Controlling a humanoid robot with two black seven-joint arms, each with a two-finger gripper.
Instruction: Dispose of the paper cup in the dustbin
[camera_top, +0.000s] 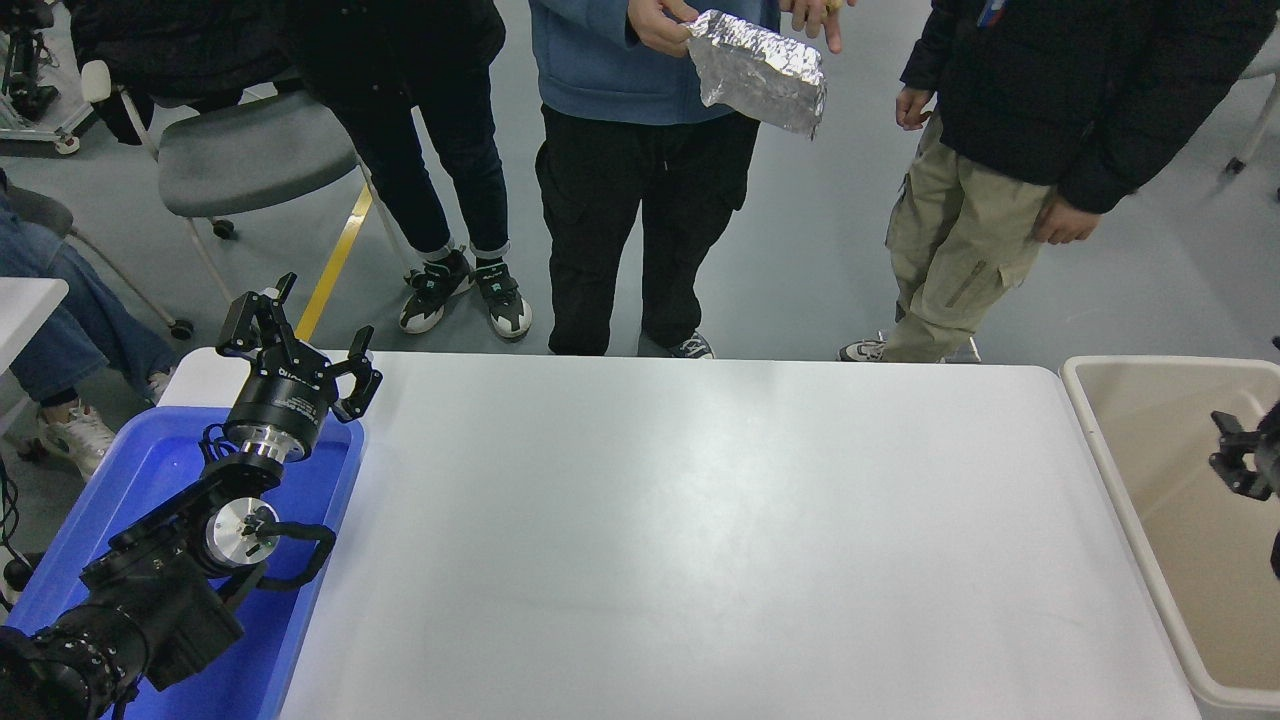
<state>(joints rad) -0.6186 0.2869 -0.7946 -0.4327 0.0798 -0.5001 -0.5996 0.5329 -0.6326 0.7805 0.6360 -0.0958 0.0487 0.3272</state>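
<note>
Black and parked, my left arm (150, 580) lies at the lower left over the blue tray (150, 470), its left gripper (300, 345) held above the tray's far end with the fingers spread apart and nothing between them. The white table (700, 540) stretches ahead of me. At the right edge only a small part of my right gripper (1245, 465) shows, hanging over the inside of the beige dustbin (1100, 440), which stands just beside the table's right end; I cannot tell whether its fingers are spread or closed. The paper cup is nowhere I can see. Beyond the table's far side several people stand, and one person's hand (655, 22) holds a crumpled foil packet (760, 70).
</note>
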